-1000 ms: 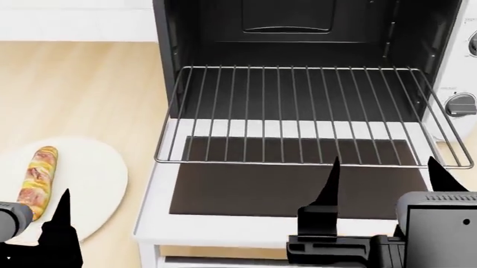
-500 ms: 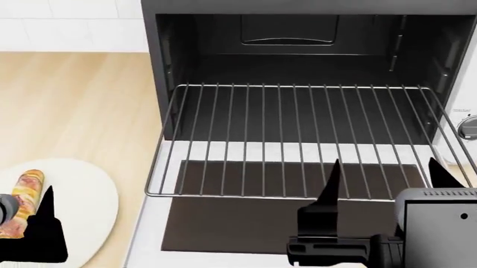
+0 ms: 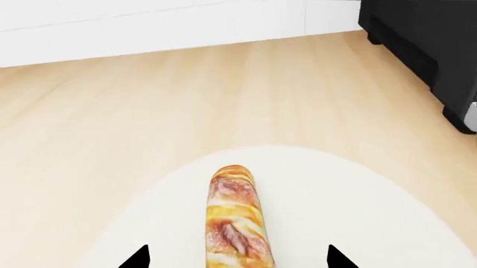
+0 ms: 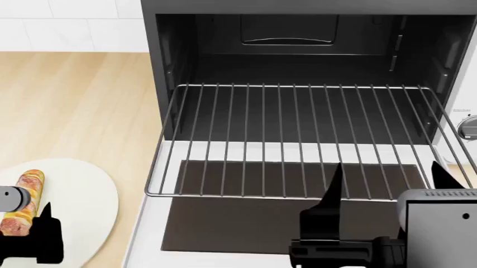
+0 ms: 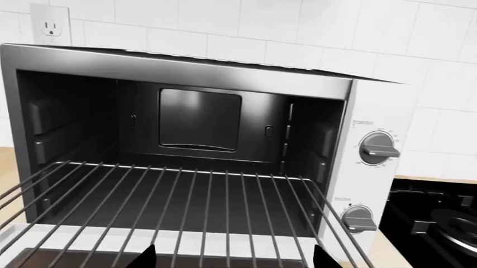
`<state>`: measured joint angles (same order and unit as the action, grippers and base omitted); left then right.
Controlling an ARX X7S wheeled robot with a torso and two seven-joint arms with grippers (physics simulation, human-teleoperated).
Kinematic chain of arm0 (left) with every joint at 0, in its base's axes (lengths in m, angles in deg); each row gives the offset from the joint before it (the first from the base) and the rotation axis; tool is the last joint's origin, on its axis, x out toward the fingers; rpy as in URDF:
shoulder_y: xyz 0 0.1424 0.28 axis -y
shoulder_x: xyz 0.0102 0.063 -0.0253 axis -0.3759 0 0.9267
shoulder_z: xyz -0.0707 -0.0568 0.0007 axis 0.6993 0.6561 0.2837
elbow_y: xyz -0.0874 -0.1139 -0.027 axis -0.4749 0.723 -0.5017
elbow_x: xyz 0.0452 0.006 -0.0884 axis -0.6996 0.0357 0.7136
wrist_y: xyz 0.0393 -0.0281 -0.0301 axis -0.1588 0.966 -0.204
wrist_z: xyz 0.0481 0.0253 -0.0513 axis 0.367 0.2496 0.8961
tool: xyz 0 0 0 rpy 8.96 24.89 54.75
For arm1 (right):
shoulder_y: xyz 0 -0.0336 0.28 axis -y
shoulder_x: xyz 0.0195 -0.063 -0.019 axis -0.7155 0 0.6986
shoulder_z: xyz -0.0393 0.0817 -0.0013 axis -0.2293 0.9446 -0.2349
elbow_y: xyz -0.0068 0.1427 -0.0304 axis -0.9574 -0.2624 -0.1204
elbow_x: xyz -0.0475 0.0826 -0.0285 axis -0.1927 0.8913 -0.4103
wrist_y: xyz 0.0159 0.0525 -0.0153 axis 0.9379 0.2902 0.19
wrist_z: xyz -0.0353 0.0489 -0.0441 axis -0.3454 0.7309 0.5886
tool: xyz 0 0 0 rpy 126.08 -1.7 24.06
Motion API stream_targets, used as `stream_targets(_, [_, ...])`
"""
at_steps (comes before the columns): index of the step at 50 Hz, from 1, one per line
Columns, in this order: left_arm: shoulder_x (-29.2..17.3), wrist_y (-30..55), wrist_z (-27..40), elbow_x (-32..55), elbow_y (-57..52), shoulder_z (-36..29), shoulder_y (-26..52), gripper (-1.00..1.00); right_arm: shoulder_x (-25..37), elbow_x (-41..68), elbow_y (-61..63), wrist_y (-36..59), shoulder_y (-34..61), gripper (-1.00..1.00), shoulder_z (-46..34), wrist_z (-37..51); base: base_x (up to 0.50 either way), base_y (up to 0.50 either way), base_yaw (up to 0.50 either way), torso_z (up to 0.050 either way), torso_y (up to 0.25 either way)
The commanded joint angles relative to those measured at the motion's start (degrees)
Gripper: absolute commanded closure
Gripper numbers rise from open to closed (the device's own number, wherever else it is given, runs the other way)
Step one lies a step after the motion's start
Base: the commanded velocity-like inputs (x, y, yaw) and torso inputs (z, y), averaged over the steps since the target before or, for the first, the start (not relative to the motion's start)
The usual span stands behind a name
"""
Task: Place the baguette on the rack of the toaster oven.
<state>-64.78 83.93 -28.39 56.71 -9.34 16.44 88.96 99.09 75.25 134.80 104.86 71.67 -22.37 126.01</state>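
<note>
— Head view first: what's biggest?
— White toaster oven [image 4: 313,67], door dropped flat, wire rack [image 4: 298,139] drawn partly out over the door's glass panel [image 4: 283,215], bare of food. It stands on the pale wooden desk [image 4: 75,106].
— And the baguette?
— Lying on a round white plate [image 4: 82,206] left of the oven; baguette [image 3: 234,220] sits between the left hand's [image 3: 237,259] spread fingertips, untouched.
— Right hand?
— Right hand [image 4: 384,187] is released, fingers apart, poised over the door before the rack.
</note>
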Motion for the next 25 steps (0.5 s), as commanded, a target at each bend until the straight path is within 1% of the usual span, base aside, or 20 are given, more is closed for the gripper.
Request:
stream_targets(1, [0.72,-2.30,-1.71,-1.35,6.95,-1.19,1.53,-1.00,-0.36,0.49,0.81,1.22,0.31,-1.00,1.60,0.13,0.00,0.00,0.00,0.000,0.000])
stream_targets(3, [1.10,-2.26,-1.38,-1.61,7.41,-1.64,2.17,-1.00,-0.28,0.51,0.82,0.94,0.13,-1.00,1.42,0.21,0.00,0.00,0.00,0.000,0.000])
stream_targets(5, [0.41,-2.42,-1.87,-1.40,7.57,-1.13,1.96,-1.00,-0.19,0.40,0.76,0.63,0.07,-1.00,1.19,0.16,0.00,0.00,0.00,0.000,0.000])
stream_targets(12, [0.09,-2.45,-2.23,-1.25,8.23,-1.23,2.39,-1.00,0.13,0.67,0.44,0.12,0.23,-1.00,0.48,0.60,0.00,0.00,0.00,0.000,0.000])
stream_targets(22, [0.68,-1.56,-1.61,-0.84,8.20,-1.27,2.66,-1.00,0.52,1.37,0.13,-0.26,0.62,-1.00,-0.31,1.58,0.00,0.00,0.00,0.000,0.000])
stream_targets(23, [0.56,-1.35,-1.51,-0.74,7.94,-1.07,2.61,1.00,0.56,1.39,0.11,-0.33,0.62,-1.00,-0.36,1.65,0.00,0.00,0.00,0.000,0.000])
stream_targets(25, [0.04,-1.30,-1.68,-0.49,7.57,-0.48,2.18,1.00,0.66,1.48,0.10,-0.42,0.67,-1.00,-0.52,1.76,0.00,0.00,0.00,0.000,0.000])
